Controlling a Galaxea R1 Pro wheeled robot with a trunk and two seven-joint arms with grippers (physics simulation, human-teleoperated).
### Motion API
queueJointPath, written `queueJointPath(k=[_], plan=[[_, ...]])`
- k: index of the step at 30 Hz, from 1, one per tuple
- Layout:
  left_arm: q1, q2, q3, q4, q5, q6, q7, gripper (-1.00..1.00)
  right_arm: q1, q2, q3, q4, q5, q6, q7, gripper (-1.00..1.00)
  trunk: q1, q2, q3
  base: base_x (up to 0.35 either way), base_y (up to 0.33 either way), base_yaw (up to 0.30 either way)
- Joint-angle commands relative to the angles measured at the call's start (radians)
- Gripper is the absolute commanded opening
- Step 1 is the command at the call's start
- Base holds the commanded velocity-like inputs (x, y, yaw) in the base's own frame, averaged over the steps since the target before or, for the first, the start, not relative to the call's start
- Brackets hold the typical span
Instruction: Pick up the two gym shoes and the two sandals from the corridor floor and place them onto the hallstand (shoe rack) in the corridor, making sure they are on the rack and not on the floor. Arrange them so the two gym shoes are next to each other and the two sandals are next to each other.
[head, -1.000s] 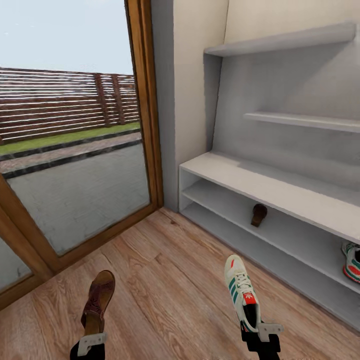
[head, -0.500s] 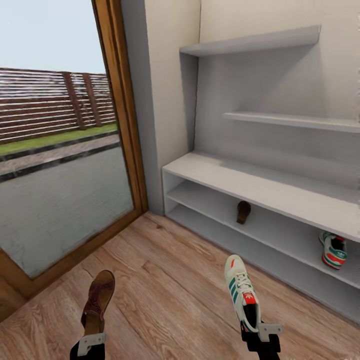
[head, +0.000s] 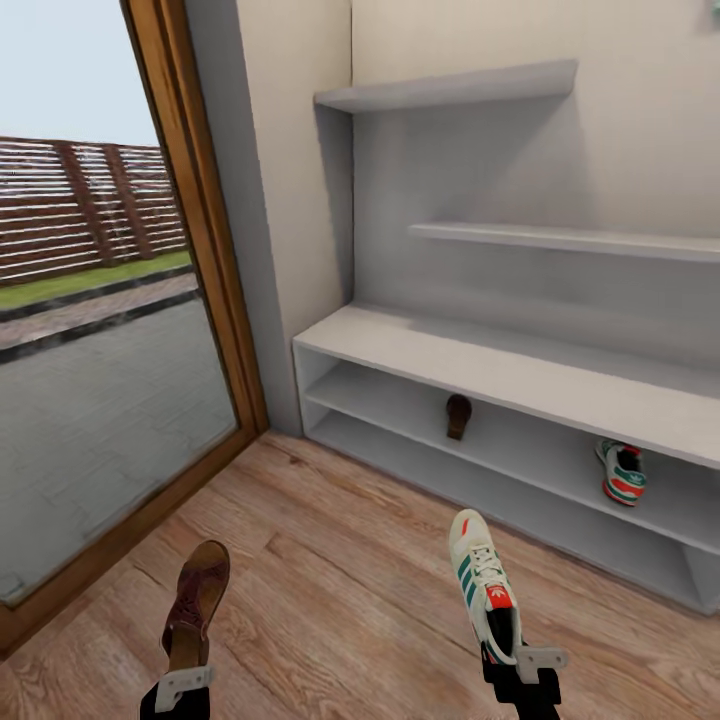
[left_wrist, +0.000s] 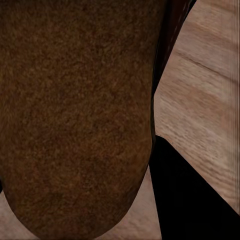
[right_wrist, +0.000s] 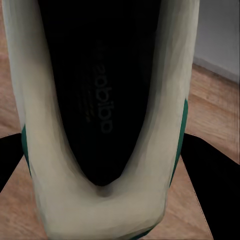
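The white sneaker with green stripes (head: 484, 585) was gripped at its heel by the right end effector (head: 524, 668), toe aimed at the pale grey shoe rack (head: 480, 365) ahead-right. The flat brown leather sandal (head: 194, 603) was pinched in the left end effector (head: 182, 685). Each one's twin, sneaker (head: 622, 473) and sandal (head: 458, 414), sat on the rack's upper shelf row well apart, so the right arm looked nearer its match.

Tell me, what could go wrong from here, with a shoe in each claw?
Each gripper pinches only the heel end: the left gripper holds a sandal, the right gripper a sneaker, so either might slip or swing. The shelf opening looks low, so a shoe could catch its edge. Each must also land beside its mate: the other sandal, the other sneaker.
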Motion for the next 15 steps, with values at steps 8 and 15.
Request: queueJointPath(k=[8,15], plan=[[0.0,0.0,0.007,0.001,0.001,-0.001,-0.011,-1.0,-0.001,0.0,0.009,0.0,-0.007,-0.002,-0.004,-1.0,0.0,0.0,-0.001,0.0,0.003,-0.263],[0.0,0.0,0.007,0.001,0.001,-0.001,-0.011,-1.0,-0.001,0.0,0.009,0.0,-0.007,-0.002,-0.004,-1.0,0.0,0.0,-0.001,0.0,0.002,-0.263]])
